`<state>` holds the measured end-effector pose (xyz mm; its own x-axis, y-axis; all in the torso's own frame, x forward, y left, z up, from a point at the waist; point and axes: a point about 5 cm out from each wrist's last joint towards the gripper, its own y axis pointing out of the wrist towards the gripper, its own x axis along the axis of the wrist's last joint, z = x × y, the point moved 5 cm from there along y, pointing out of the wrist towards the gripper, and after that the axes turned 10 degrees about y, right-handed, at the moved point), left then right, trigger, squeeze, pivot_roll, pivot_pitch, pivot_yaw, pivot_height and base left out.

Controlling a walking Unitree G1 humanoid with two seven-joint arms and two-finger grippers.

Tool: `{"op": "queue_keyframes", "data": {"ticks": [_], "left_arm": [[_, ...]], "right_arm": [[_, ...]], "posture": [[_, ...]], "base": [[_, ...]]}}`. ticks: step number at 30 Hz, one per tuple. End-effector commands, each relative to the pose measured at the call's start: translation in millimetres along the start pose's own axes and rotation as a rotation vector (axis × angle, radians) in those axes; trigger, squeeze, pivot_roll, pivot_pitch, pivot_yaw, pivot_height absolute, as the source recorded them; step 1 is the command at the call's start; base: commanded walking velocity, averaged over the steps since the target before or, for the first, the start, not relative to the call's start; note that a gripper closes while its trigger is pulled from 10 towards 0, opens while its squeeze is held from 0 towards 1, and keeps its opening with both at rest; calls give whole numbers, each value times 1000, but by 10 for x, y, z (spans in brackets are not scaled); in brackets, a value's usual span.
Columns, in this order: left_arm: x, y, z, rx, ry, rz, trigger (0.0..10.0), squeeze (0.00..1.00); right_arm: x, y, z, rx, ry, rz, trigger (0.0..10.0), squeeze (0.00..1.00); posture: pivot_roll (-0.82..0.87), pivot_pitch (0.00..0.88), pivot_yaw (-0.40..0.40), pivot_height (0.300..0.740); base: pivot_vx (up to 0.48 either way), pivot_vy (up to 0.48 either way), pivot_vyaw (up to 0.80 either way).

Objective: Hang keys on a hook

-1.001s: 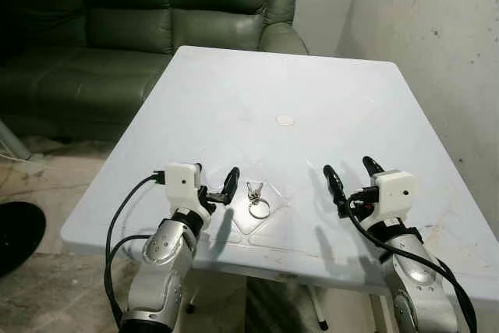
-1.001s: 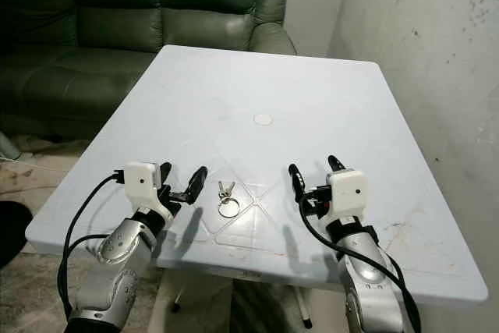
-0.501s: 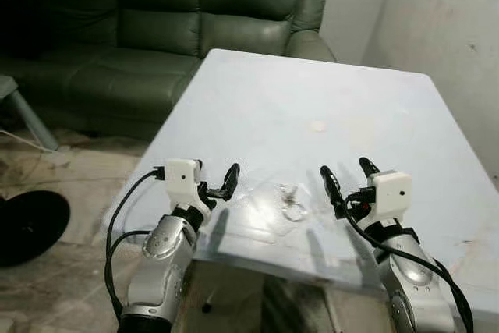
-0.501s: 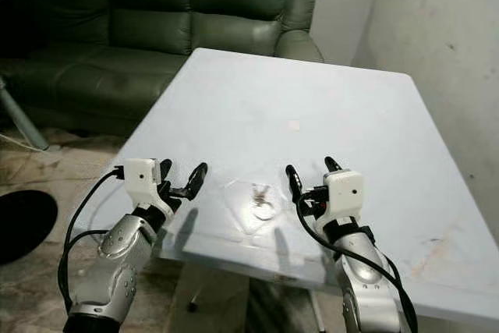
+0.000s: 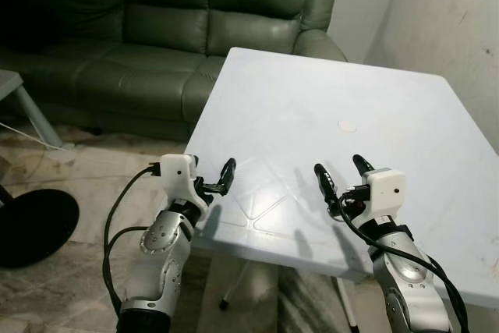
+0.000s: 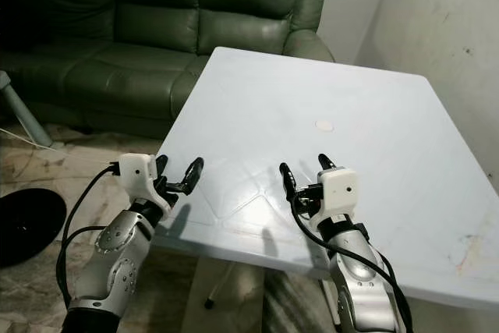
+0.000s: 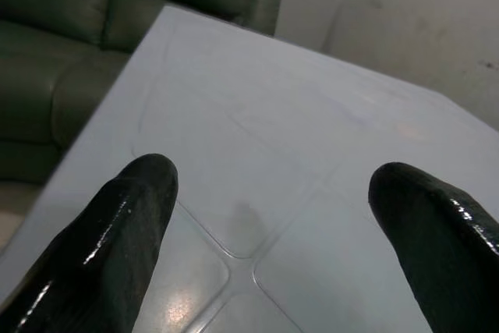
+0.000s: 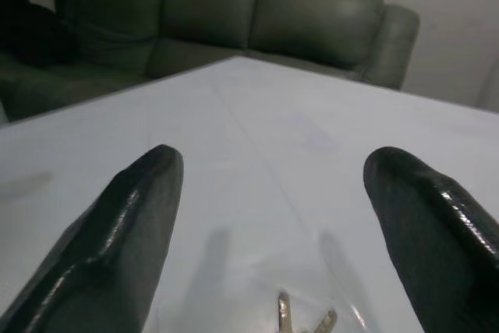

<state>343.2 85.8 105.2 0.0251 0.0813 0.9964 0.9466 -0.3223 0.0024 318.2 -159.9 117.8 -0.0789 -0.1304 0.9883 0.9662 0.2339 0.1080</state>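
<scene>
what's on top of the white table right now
A small round disc lies mid-table. Keys show between the open right gripper's fingers in its wrist view. Glare may hide more.

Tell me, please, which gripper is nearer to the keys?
The right. The keys lie on the table just ahead of the right gripper, between its open fingers; the left gripper hovers farther off at the table's left edge.
</scene>
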Motion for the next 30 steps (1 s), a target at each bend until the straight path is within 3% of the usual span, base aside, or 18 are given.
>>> {"op": "queue_keyframes", "data": {"ticks": [1, 16, 30], "left_arm": [[-1, 8, 10, 7, 7, 2, 10000, 0], [9, 7, 3, -9, 38, -2, 10000, 0], [19, -20, 47, 31, -18, -15, 10000, 0]], "right_arm": [[16, 4, -14, -3, 7, -6, 10000, 0], [6, -15, -3, -6, 16, -4, 10000, 0], [-17, -42, -6, -6, 18, 8, 10000, 0]], "posture": [[-27, 0, -43, 740], [-29, 0, -43, 740], [-28, 2, -49, 740]], "base": [[0, 0, 0], [0, 0, 0], [0, -91, 0]]}}
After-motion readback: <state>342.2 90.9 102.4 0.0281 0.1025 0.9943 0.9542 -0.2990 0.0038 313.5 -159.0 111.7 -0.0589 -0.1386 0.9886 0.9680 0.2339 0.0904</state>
